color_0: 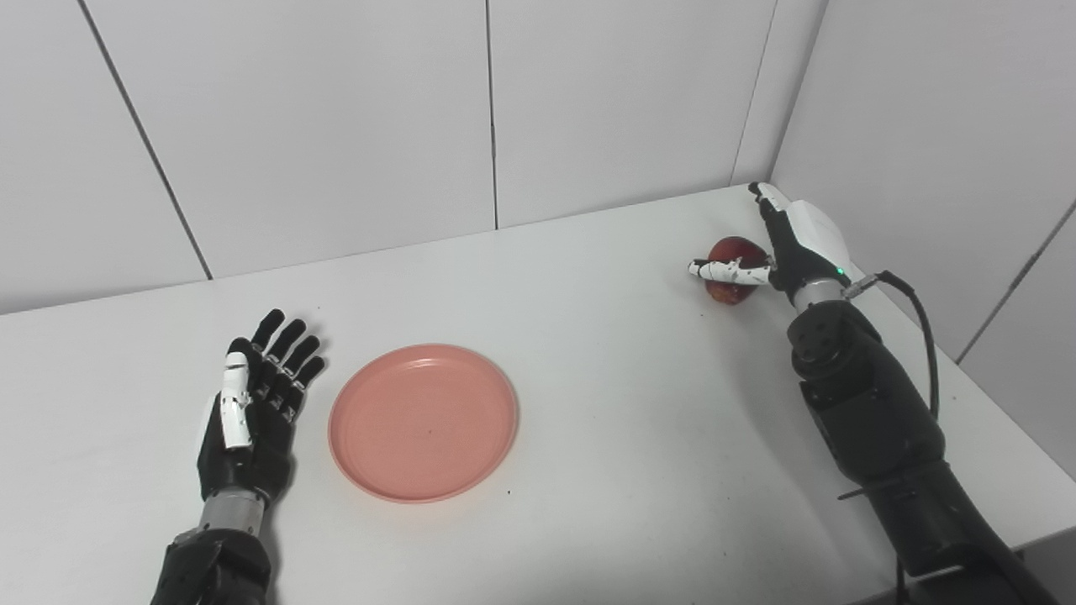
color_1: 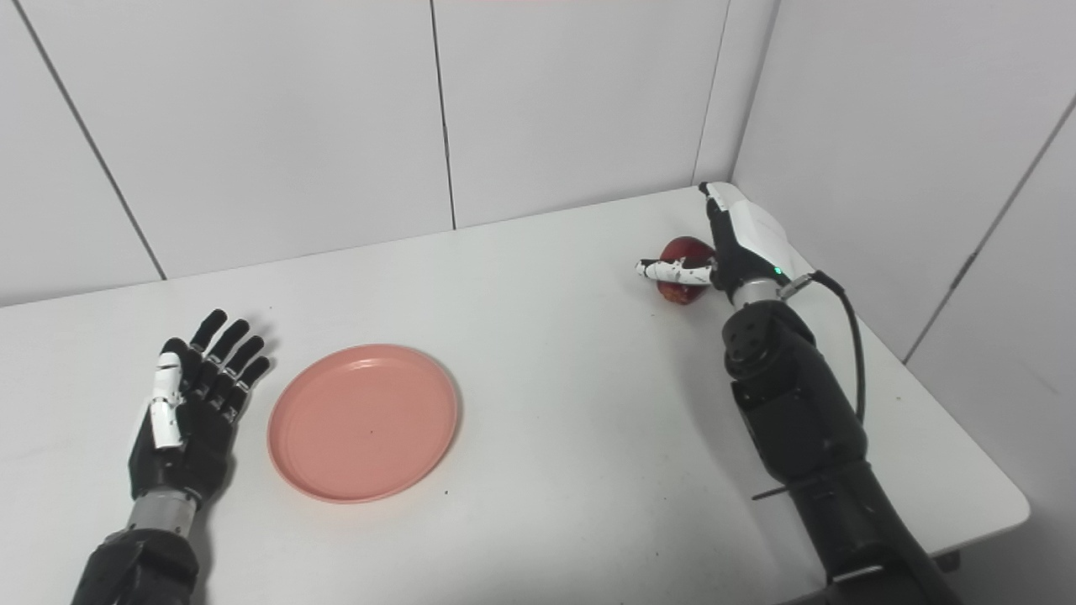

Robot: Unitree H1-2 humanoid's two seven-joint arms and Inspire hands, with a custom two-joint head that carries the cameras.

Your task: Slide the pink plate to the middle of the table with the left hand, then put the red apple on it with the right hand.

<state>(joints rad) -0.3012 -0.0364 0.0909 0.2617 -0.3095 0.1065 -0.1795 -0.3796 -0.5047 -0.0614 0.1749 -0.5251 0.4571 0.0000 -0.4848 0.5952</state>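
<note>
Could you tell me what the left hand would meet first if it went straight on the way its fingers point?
Probably nothing: the left hand points up-right toward the back wall, passing left of the plate. Depth is unclear.

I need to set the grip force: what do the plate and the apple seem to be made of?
The plate looks like pink plastic, probably rigid: uniform colour, smooth matte surface, thin raised rim. The apple has glossy red skin with a yellowish patch; real fruit or plastic imitation, I cannot tell. The right hand partly hides it.
</note>
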